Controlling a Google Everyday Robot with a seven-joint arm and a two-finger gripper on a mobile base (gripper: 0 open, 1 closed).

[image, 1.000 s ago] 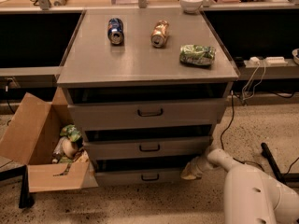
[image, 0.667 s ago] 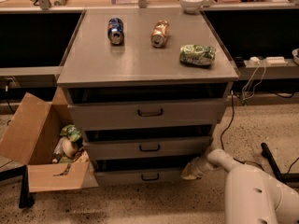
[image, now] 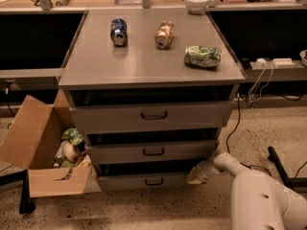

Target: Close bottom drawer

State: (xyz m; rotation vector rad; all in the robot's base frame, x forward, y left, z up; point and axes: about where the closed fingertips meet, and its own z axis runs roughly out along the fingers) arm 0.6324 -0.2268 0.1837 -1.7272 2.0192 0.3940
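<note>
The bottom drawer (image: 144, 181) is the lowest of three grey drawers in the cabinet, with a small dark pull handle (image: 154, 181). A dark gap shows above its front panel. My gripper (image: 195, 176) is at the right end of the bottom drawer's front, low near the floor, at the end of my white arm (image: 261, 195). The middle drawer (image: 152, 151) and top drawer (image: 153, 116) sit above it.
On the cabinet top (image: 96, 63) lie a blue can (image: 118, 31), a copper can (image: 164, 34) and a green can (image: 203, 56). An open cardboard box (image: 43, 152) with rubbish stands left of the drawers. Cables (image: 235, 123) hang on the right. A white bowl (image: 196, 2) is behind.
</note>
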